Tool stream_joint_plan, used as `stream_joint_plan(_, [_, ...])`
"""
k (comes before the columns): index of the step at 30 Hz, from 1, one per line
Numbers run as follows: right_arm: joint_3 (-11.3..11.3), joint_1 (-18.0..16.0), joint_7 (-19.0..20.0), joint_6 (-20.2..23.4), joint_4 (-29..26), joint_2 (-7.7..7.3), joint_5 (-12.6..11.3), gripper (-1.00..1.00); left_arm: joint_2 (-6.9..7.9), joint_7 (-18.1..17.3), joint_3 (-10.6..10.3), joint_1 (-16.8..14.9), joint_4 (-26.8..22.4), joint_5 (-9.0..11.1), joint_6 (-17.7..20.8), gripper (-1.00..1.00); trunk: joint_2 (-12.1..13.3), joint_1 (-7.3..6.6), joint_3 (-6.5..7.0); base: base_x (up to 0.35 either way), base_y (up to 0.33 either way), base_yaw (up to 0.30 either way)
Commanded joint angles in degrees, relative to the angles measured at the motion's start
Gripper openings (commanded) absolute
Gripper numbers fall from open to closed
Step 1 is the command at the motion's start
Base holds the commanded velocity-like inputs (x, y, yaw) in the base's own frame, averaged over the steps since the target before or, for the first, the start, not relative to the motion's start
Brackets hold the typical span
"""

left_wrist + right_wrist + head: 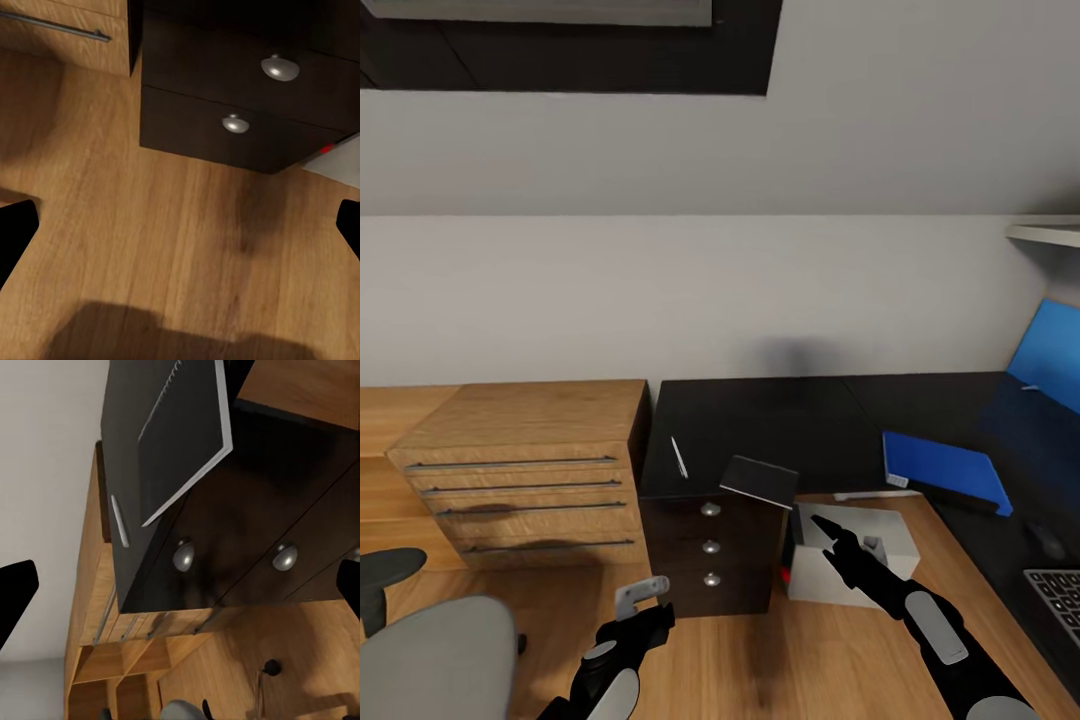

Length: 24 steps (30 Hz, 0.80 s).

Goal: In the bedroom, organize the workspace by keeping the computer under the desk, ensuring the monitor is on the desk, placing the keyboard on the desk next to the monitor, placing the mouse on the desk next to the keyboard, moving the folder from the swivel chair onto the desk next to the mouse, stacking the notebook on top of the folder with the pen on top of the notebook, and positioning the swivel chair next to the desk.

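The grey notebook (758, 480) (187, 435) lies at the front edge of the black desk (780, 420), overhanging the drawer unit (710, 545). The pen (679, 456) (120, 521) lies left of it. The blue folder (945, 470) rests on the desk's right wing, with the mouse (1048, 540) and keyboard (1060, 595) nearer me. The grey computer (860, 565) stands on the floor by the drawers. My right gripper (832, 532) (180, 585) hovers open just right of and below the notebook. My left gripper (645, 600) (180, 232) is open above the floor. The swivel chair (440, 660) is at lower left. The monitor is on the desk's right wing.
A low oak cabinet (530, 470) with drawers adjoins the desk on the left. The monitor's blue screen stands on the right wing. A dark-framed skylight (570, 45) sits in the sloped ceiling. Oak floor (150, 225) lies between the chair and the drawers.
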Motion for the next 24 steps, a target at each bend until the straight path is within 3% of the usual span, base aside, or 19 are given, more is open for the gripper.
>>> stream_joint_plan(1, [-0.2, 0.0, 0.0, 0.5, 0.0, 0.01, -0.3, 1.0, 0.07, 0.4, -0.2, -0.1, -0.1, 0.3, 0.1, 1.0, -0.5, 0.23, -0.25, 0.0, 0.0, 0.0])
stream_joint_plan(11, [-0.2, 0.0, 0.0, 0.5, 0.1, 0.0, -0.1, 1.0, 0.17, 0.5, -0.3, 0.0, -2.3, 0.2, 0.1, 1.0, -4.5, 2.42, -2.04, 0.0, 0.0, 0.0])
stream_joint_plan(16, [-0.2, 0.0, 0.1, 0.4, 0.0, -0.04, -0.1, 1.0, 0.27, 0.6, -1.7, 2.3, -5.7, 0.3, 0.3, 1.0, -6.5, 3.52, -2.94, 0.0, 0.0, 0.0])
stream_joint_plan(24, [-0.1, 0.0, 0.1, 0.4, 0.0, -0.17, 0.0, 1.0, 0.3, 0.6, -1.9, 2.7, -6.3, 0.3, 0.3, 1.0, -9.7, 5.28, -4.38, 0.0, 0.0, 0.0])
